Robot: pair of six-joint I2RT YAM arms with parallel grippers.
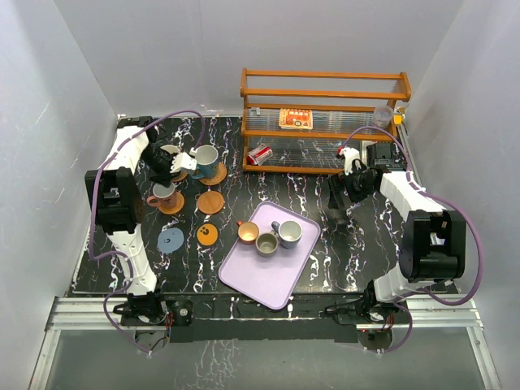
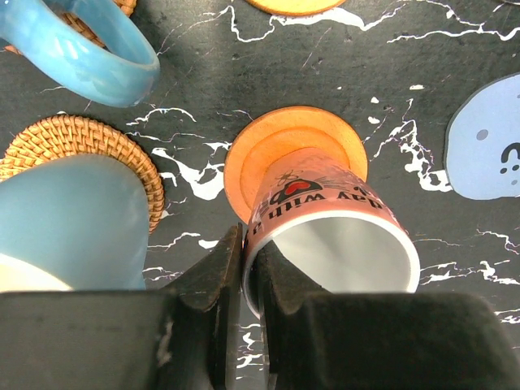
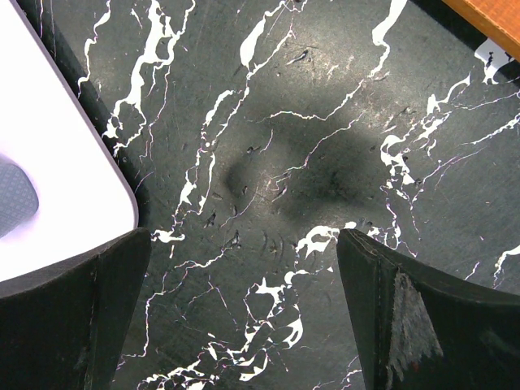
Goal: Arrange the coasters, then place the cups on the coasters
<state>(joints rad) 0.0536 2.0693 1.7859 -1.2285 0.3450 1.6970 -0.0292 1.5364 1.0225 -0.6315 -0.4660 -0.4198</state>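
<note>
Top view, left gripper point(image 1: 166, 180): reached to the far-left part of the black marbled table point(image 1: 341, 244), down on the pink ceramic mug point(image 1: 162, 193).
Top view, mug place: the pink mug stood on a plain orange round coaster point(image 1: 172, 205).
Top view, rest: 3 mugs sat on the lilac rectangular tray point(image 1: 260, 280). 3 coasters lay bare: a second plain orange disc point(image 1: 210, 201), an orange disc with black dots point(image 1: 208, 235) and a grey-blue round coaster point(image 1: 170, 240).
Top view, right gripper point(image 1: 340, 195): hung over bare table, right of the tray.
Left wrist view, grip: the jaws pinched the pink mug's rim tight, with 1 of the fingers point(image 2: 215, 276) outside the wall and 1 inside.
Left wrist view, neighbours: a pale blue ceramic cup point(image 2: 73, 219) on a woven brown rattan coaster point(image 2: 81, 142) stood just beside the outer finger.
Left wrist view, step advice: likely setting down. Check that the base is flat and centred on the disc, then part the jaws only a little and lift straight up. The inner finger could drag the rim, and the neighbouring cup was close.
Left wrist view, writing: "ay with" next to a red heart on the pink mug. The rest was out of sight.
Right wrist view, hand: spread wide and holding nothing, with bare table below and the tray corner at the left.
</note>
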